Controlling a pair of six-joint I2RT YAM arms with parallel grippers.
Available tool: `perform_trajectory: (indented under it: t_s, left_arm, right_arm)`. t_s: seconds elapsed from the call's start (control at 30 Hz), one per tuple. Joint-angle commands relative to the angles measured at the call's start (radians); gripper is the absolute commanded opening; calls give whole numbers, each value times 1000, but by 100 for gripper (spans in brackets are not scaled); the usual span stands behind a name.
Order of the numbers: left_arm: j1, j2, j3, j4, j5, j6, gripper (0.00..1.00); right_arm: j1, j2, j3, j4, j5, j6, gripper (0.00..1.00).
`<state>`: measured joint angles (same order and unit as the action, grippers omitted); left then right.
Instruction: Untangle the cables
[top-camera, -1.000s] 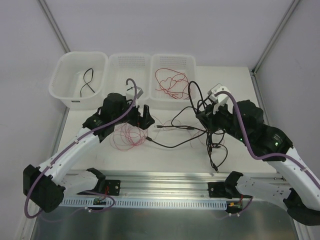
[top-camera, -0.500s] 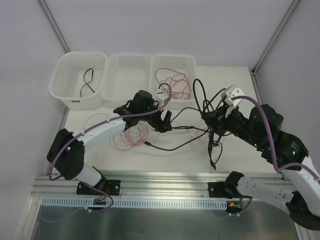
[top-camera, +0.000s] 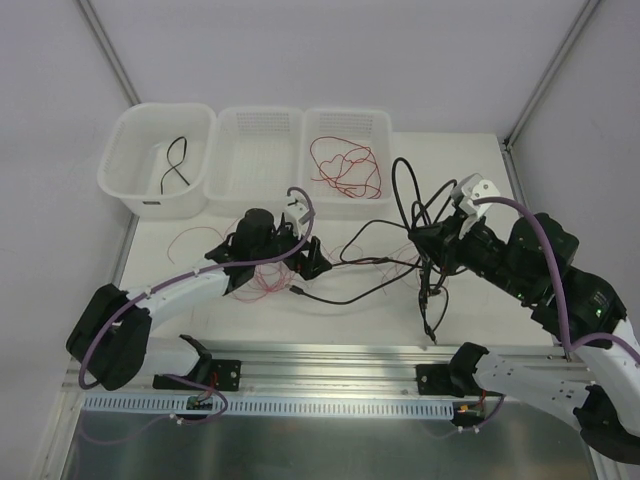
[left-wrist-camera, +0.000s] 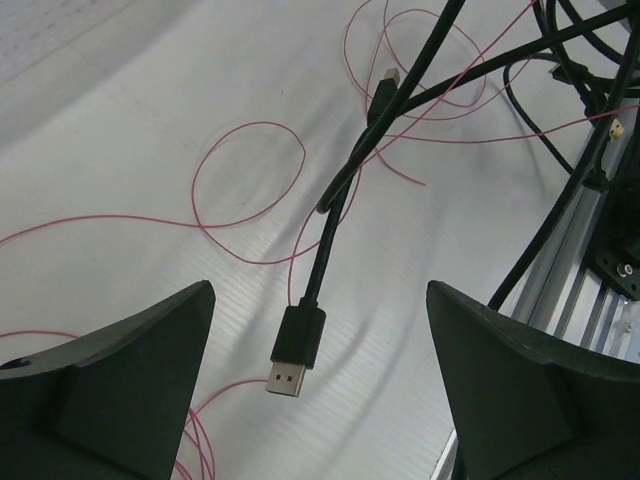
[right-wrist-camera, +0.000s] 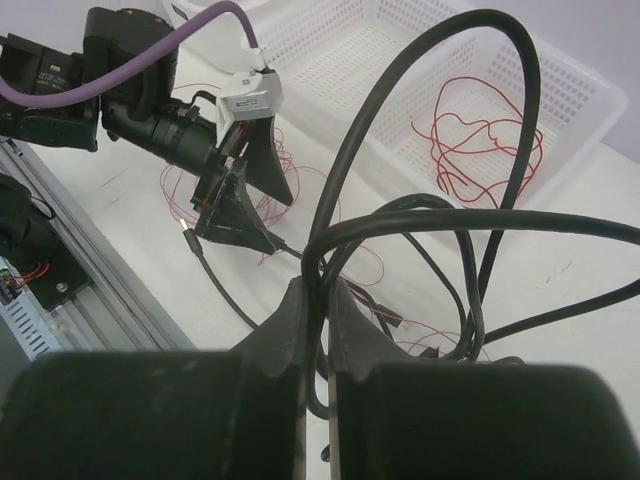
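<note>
A tangle of black cables (top-camera: 400, 215) lies right of the table's middle, with fine red wires (top-camera: 262, 276) spread under and left of it. My right gripper (top-camera: 428, 248) is shut on one black cable (right-wrist-camera: 345, 215) and holds its loops lifted above the table. My left gripper (top-camera: 310, 262) is open and hovers low over a free black USB plug (left-wrist-camera: 297, 346), which lies between its fingers (left-wrist-camera: 110, 390) untouched. That plug's cable runs up into the tangle. Red wire loops (left-wrist-camera: 250, 185) lie on the table beyond the plug.
Three white bins stand along the back. The left bin (top-camera: 125, 170) holds a black cable (top-camera: 176, 165), the middle bin (top-camera: 228, 185) shows nothing inside, and the right bin (top-camera: 375, 200) holds a red wire (top-camera: 345, 168). An aluminium rail (top-camera: 330, 355) runs along the near edge.
My left arm swung right toward the tangle, then drew back and down over the USB plug, jaws still open. My right gripper lifted its black cable slightly up and to the right.
</note>
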<state>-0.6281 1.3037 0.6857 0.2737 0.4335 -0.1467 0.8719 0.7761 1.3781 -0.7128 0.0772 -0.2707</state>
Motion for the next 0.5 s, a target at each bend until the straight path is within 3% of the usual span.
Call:
perform_trajectory:
  t_s: [0.0, 0.47]
  left_arm:
    - [4, -53, -75, 214, 21, -28, 89]
    - [8, -136, -336, 404, -21, -68, 82]
  right_arm:
    - [-5, -24, 53, 82, -7, -22, 1]
    - [-4, -31, 42, 98, -17, -7, 1]
